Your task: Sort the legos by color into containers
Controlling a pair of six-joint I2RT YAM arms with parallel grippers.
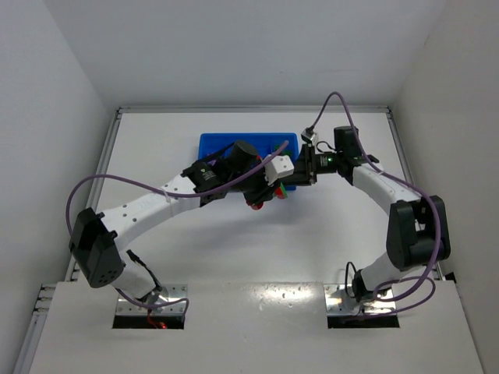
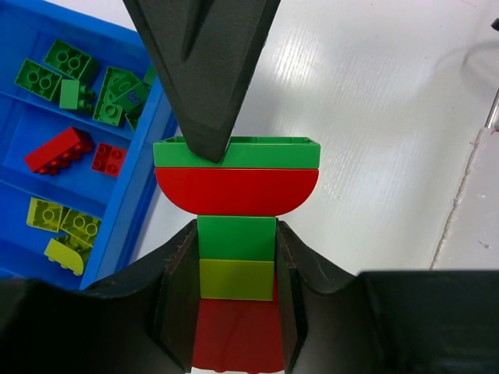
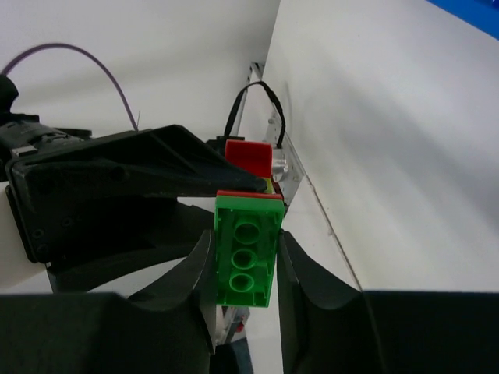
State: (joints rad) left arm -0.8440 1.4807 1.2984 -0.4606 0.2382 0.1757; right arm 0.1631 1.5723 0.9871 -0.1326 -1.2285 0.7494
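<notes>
- Legos stack (image 1: 269,195) hangs mid-desk, just before the tray (image 1: 214,144) toward the far edge.
- My left gripper (image 2: 236,257) pinches its lower bricks: light, stiff, slick, I judge.
- My right gripper (image 3: 245,245) pinches the top green brick (image 3: 248,273) by its flat sides, the surest hold.

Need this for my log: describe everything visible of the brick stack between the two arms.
The brick stack is glossy plastic, five layers: top green brick, a red half-round, green, yellow-green, then red. The left end effector clamps the lower three layers; the right end effector pinches the top green brick, whose outer face shows three round hollows. It hangs over the white table beside the blue tray.
</notes>
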